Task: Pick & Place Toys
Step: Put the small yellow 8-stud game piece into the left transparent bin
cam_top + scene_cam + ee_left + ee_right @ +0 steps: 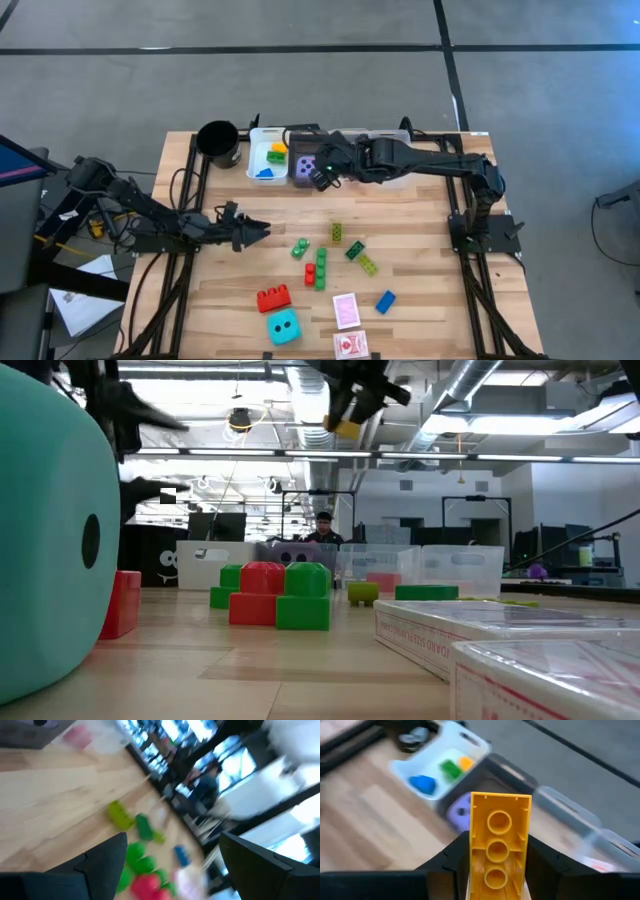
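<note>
My right gripper [320, 177] hangs over the near edge of the bins at the table's far side, shut on a yellow brick [500, 835], which also shows high up in the low view [347, 428]. Beyond the brick a purple die [460, 812] lies in a grey bin [303, 160]. A white bin [268, 158] holds yellow, green and blue bricks. My left gripper [255, 230] is open and empty above the table's left middle. Green bricks [337, 232], a red brick [274, 297], a blue brick [386, 301], a cyan die [283, 324] and two cards [346, 310] lie on the table. My right gripper pinches the yellow brick by its two long sides [472, 865] between its two fingers, at the brick's near end. The brick lies along the fingers and sticks out past their tips, its hollow underside toward the wrist camera. It is lifted clear above the bins.
A black round cup [218, 143] stands left of the bins. A clear bin [390, 150] stands right of the grey one, under my right arm. A person shows in the room behind the table [323, 528]. Bare wood lies between my left gripper and the bins.
</note>
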Motion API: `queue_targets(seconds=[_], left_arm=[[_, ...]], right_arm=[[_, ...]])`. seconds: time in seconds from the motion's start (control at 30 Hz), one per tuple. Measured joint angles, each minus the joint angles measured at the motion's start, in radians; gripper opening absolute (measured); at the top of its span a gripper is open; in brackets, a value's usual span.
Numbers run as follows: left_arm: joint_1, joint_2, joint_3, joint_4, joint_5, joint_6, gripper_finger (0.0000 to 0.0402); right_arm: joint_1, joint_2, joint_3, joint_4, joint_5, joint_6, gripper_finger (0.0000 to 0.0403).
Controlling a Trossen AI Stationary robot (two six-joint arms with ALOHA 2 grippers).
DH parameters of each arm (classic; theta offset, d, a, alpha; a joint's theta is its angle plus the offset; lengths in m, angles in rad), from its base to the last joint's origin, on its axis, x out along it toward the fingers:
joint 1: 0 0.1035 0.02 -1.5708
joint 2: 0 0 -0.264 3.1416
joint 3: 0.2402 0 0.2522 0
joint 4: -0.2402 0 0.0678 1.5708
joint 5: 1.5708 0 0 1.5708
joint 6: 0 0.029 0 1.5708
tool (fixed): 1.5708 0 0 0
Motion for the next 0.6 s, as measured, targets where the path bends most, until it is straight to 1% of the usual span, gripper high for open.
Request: queue_targets(seconds=[0.13,0.33,0.47,0.6], left_arm=[[0.000,0.000,0.000,0.176,-0.045,-0.052,0.0310],[0.000,0.000,0.000,0.427,-0.055,-0.053,0.0310],[0.000,0.000,0.000,0.487,-0.105,-0.051,0.0310],[0.000,0.000,0.000,0.491,-0.111,-0.051,0.0310]], right_arm=[[-0.050,0.001,0.000,-0.053,0.036,0.012,0.0138],[-0.158,0.031,0.003,-0.059,0.050,-0.024,0.0140],[-0.230,0.065,-0.003,-0.085,-0.005,-0.076,0.0147],[-0.282,0.100,-0.001,-0.087,-0.063,-0.106,0.0146]])
